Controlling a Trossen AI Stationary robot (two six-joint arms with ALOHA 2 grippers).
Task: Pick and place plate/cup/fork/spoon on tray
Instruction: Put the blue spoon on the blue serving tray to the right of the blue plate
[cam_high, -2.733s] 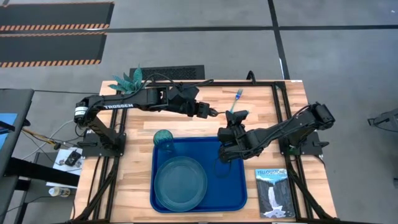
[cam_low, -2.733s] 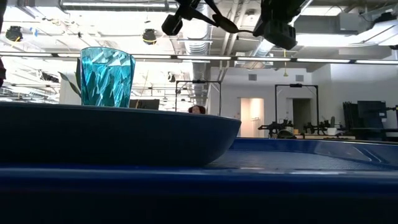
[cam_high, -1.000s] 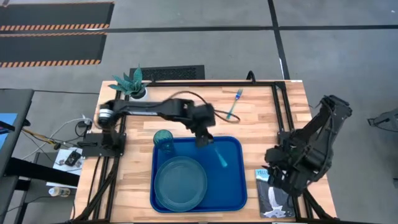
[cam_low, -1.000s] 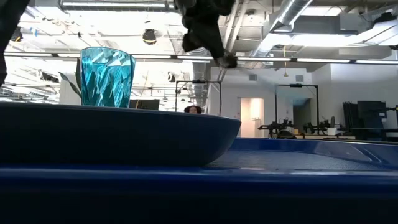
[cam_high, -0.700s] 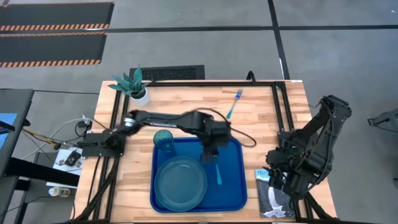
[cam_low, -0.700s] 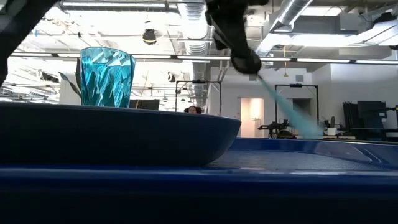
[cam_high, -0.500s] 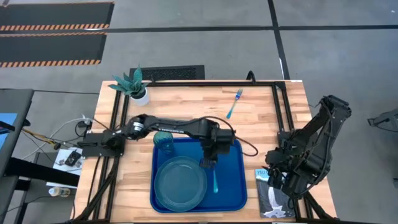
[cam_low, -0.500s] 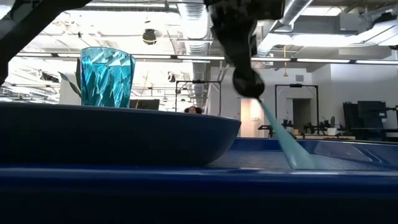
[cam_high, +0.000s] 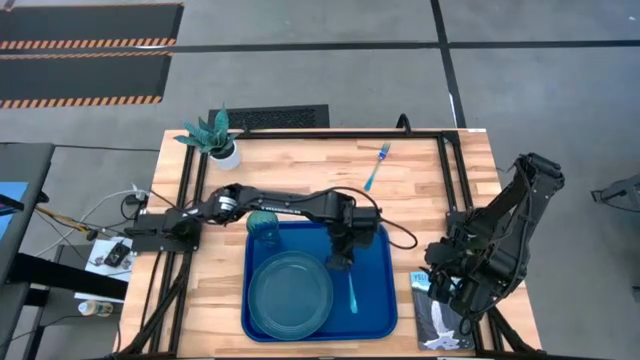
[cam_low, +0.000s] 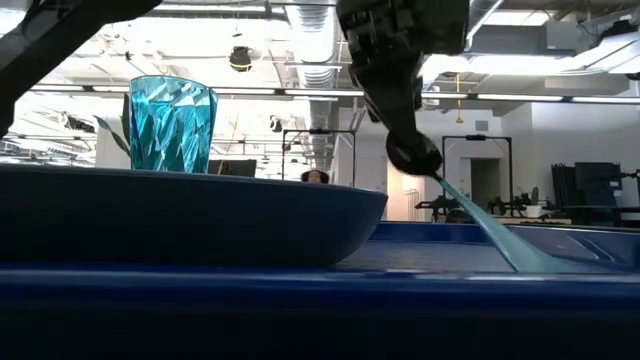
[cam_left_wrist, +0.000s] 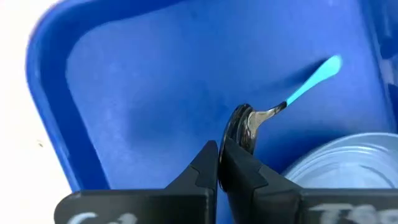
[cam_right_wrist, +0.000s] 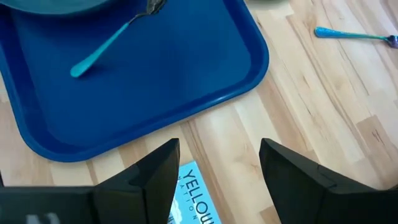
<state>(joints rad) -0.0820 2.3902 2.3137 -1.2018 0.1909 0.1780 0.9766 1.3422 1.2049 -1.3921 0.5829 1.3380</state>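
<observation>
The blue tray (cam_high: 377, 312) lies in the middle front of the table. On it are the teal plate (cam_high: 290, 292) at the near left and the cup (cam_high: 263, 224), upright at the far left corner. My left gripper (cam_high: 342, 262) hangs over the tray's right half, shut on the spoon (cam_left_wrist: 273, 112). The light-blue fork (cam_high: 376, 167) lies flat on the wood beyond the tray. My right gripper (cam_right_wrist: 217, 168) stands open with nothing in it near the table's right front, over the wood beside the tray's corner. My left gripper pinches the spoon's dark bowl (cam_left_wrist: 241, 127) between its two fingers, which point down from above. The light teal handle (cam_low: 490, 235) slants down from the fingers toward the table's near edge. Its free end (cam_high: 352, 303) is down at the tray's floor.
A Yellowstone book (cam_high: 440, 325) lies at the front right, partly under my right arm. A white pot with a teal plant (cam_high: 212, 135) stands at the far left corner. Black frame rails run along both table sides.
My left gripper has moved from the tray's far edge toward the near edge and come down over the tray's right half, now shut on the spoon. The spoon's handle, which hung clear, now slants down with its free end at the tray floor.
</observation>
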